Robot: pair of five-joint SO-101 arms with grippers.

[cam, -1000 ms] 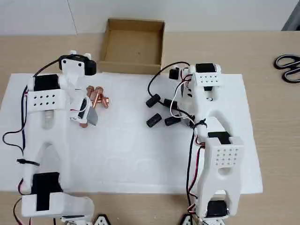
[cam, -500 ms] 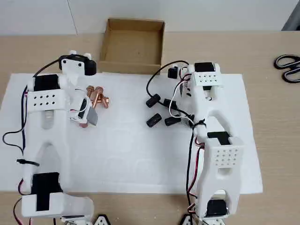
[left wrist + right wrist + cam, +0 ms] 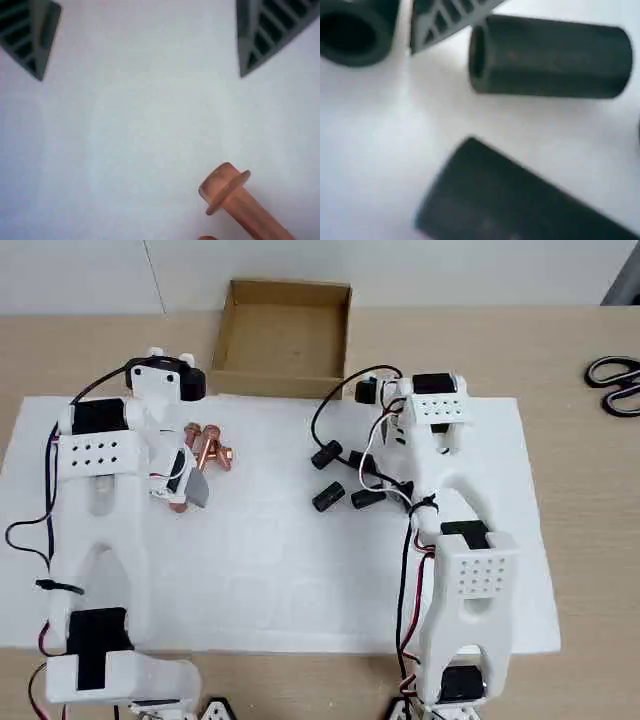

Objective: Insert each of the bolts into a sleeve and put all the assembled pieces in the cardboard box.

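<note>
Bolts (image 3: 207, 447) and sleeves (image 3: 328, 497) all lie loose and apart, so we judge the task hardly begun: we can see no bolt seated in a sleeve. Nearest us in the high view, on the white foam sheet (image 3: 260, 580), the black sleeves are scattered right of centre, just beside the right gripper (image 3: 390, 453). A little farther back, at centre left, the copper bolts huddle in a small heap. Farthest off, at the top centre of the frame, the cardboard box (image 3: 285, 340) stands on the table (image 3: 580, 490) with nothing in it. Every insertion and every drop into the box is left to do.

The left gripper (image 3: 140, 75) hangs over the sheet with its fingers (image 3: 30, 35) spread wide and nothing between them. In the left wrist view one bolt (image 3: 232, 197) lies flat in the lower right of the frame, its head toward the centre. It is outside the gap and touches neither finger. We reckon the gripper must shift toward it before closing.

How the right gripper stands we cannot tell. In the right wrist view three sleeves lie close by it: one on its side at upper right (image 3: 550, 55), one at upper left (image 3: 352, 30) and one across the lower half (image 3: 520, 200).
</note>
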